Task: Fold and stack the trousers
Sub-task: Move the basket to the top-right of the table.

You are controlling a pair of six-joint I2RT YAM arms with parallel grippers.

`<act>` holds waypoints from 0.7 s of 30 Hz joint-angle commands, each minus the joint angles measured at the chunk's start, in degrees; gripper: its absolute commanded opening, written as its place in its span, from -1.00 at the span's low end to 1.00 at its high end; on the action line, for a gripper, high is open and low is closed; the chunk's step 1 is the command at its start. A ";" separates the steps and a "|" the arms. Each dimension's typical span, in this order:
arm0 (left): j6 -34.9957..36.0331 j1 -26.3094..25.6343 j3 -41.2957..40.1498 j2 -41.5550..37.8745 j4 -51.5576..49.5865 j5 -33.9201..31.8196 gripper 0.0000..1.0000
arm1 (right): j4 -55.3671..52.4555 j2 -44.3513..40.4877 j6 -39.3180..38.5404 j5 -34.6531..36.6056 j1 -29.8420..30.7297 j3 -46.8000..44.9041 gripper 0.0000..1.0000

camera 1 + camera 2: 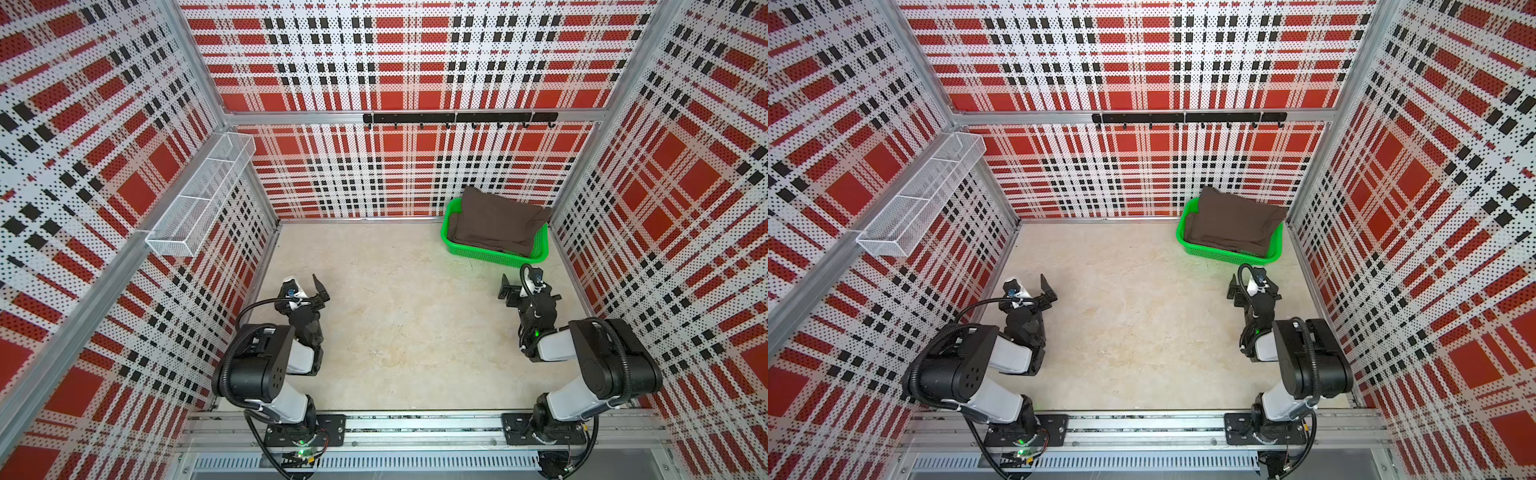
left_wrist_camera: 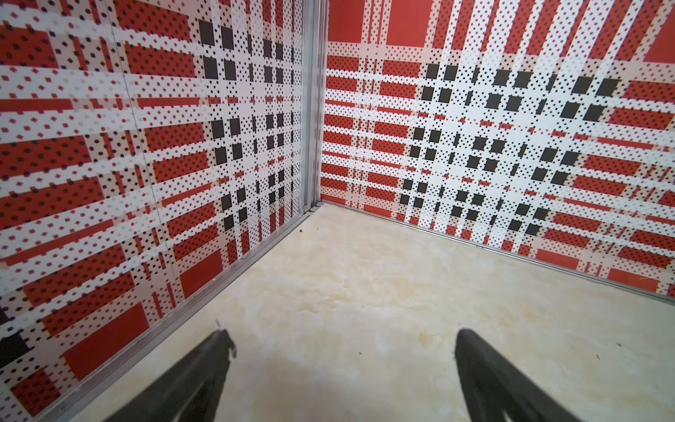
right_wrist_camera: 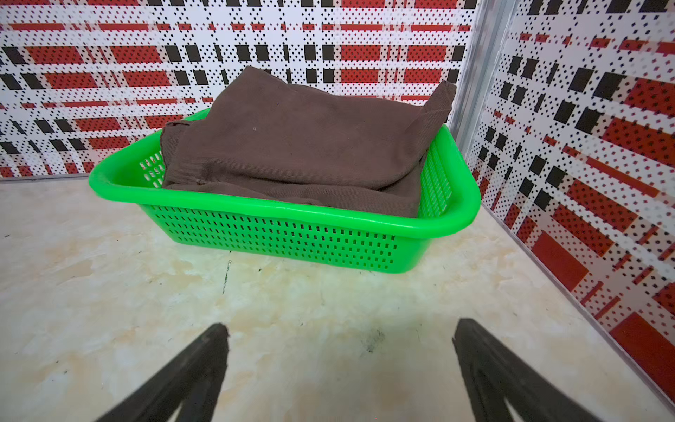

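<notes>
Trousers, both top views: the trousers (image 1: pixel 498 222) (image 1: pixel 1233 220) lie as a folded dark brown bundle in the green basket (image 1: pixel 494 258) (image 1: pixel 1227 254), with fabric rising above its rim.
Basket, both top views: it stands on the floor (image 1: pixel 395 324) in the far right corner, near the plaid walls (image 1: pixel 395 174).
Left gripper, both top views: the left gripper (image 1: pixel 322 291) (image 1: pixel 1048 291) has its jaws spread and holds nothing, well apart from the basket.
Right gripper, both top views: the right gripper (image 1: pixel 505 287) (image 1: pixel 1233 289) is released and sits near the basket's front side without touching it.
Fixtures, top view: a wire shelf (image 1: pixel 199 199) hangs on the left wall and a hook rail (image 1: pixel 457 117) on the back wall.
Left wrist view: the fingers (image 2: pixel 204 365) are wide apart over bare floor, facing a wall corner.
Right wrist view: the fingers (image 3: pixel 197 365) are wide apart and grip nothing, with the basket and trousers ahead of them.
</notes>
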 commanded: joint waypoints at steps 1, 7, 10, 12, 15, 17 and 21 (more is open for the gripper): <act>0.65 -0.11 0.35 0.41 1.74 -0.41 0.96 | 0.04 -0.23 -0.79 0.03 0.13 0.07 0.99; 0.65 -0.12 0.35 0.42 1.74 -0.43 0.96 | 0.04 -0.21 -0.78 0.03 0.14 -0.01 0.99; 0.67 -0.10 0.41 0.35 1.74 -0.41 0.96 | 0.03 -0.16 -0.78 0.00 0.15 0.00 0.99; 0.68 -0.12 0.44 0.43 1.67 -0.37 0.96 | 0.03 -0.20 -0.76 0.03 0.15 0.02 0.99; 0.32 0.43 0.44 0.36 1.48 0.69 0.96 | 0.10 -0.24 -0.80 0.03 0.16 -0.01 0.99; 0.07 0.77 0.35 0.30 1.41 1.19 0.96 | 0.07 -0.23 -0.79 0.03 0.17 0.00 0.99; -0.05 0.87 0.26 0.16 1.49 1.35 0.96 | 0.08 -0.21 -0.77 0.03 0.11 0.04 0.99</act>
